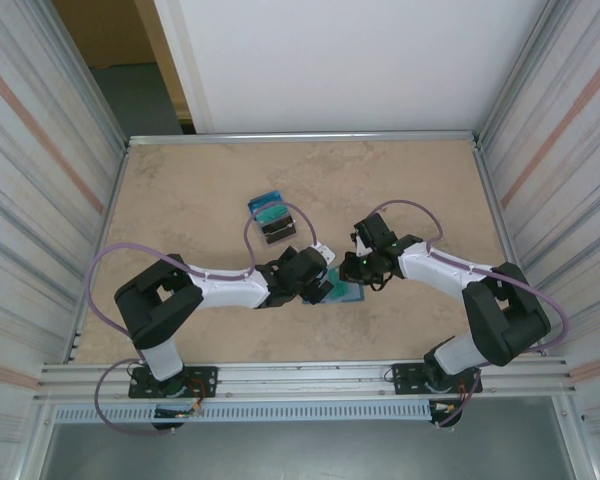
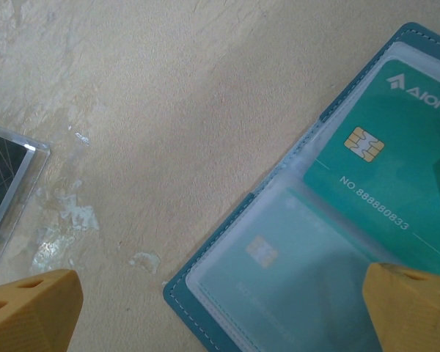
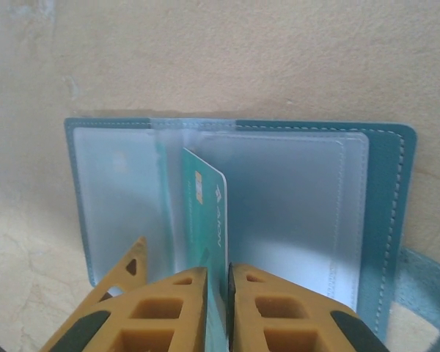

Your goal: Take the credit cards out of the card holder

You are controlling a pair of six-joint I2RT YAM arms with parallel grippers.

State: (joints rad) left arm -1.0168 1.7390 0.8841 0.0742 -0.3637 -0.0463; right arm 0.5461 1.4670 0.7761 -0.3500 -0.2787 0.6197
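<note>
The card holder [image 3: 385, 205] lies open flat on the table, teal with clear pockets. A teal credit card [image 3: 205, 205] stands on edge out of its middle, and my right gripper [image 3: 227, 275] is slightly open around its near end. In the left wrist view the same credit card [image 2: 396, 169] shows its chip and number. A second credit card [image 2: 293, 271] sits inside a frosted pocket of the card holder [image 2: 205, 293]. My left gripper [image 2: 227, 308] is open wide, one fingertip [image 2: 414, 304] over that pocket, the other over bare table. From above, the left gripper [image 1: 315, 280] and right gripper [image 1: 358, 270] meet at the card holder [image 1: 345, 292].
A small black piece with blue-green cards [image 1: 272, 215] lies farther back, left of centre. Its clear edge [image 2: 7, 176] shows at the left of the left wrist view. Metal walls close in the table on both sides.
</note>
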